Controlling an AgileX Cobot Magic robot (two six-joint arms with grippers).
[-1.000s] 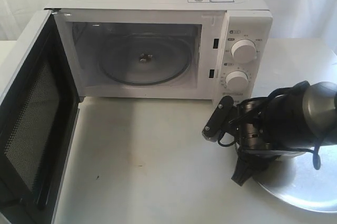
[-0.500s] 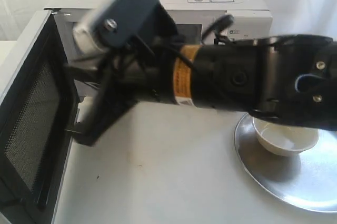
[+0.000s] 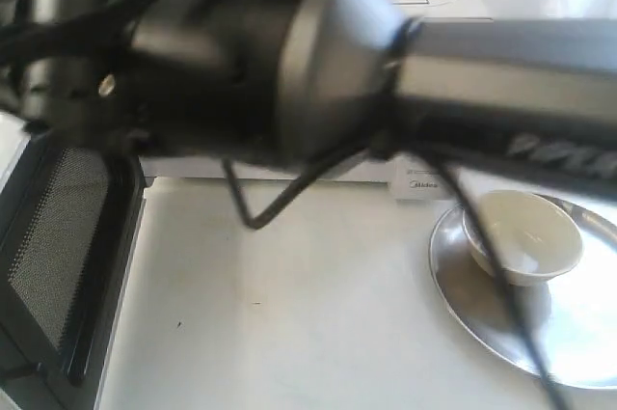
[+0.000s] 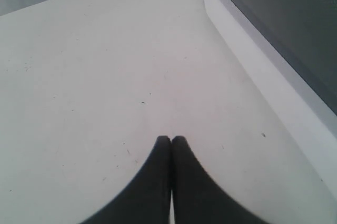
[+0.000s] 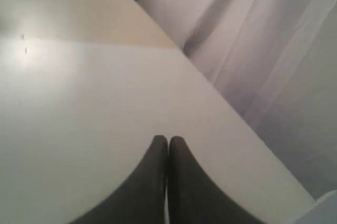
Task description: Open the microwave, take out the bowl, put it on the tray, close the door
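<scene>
While both empty, left fingers (image 4: 152, 182) and right fingers (image 5: 150, 182) pressed together; bowl (image 3: 522, 234) on tray (image 3: 578, 333), right; door (image 3: 58, 265) open, left

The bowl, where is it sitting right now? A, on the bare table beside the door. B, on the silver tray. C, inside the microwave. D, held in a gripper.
B: the exterior view shows the bowl resting upright on the tray, to the right of the microwave's front.
</scene>
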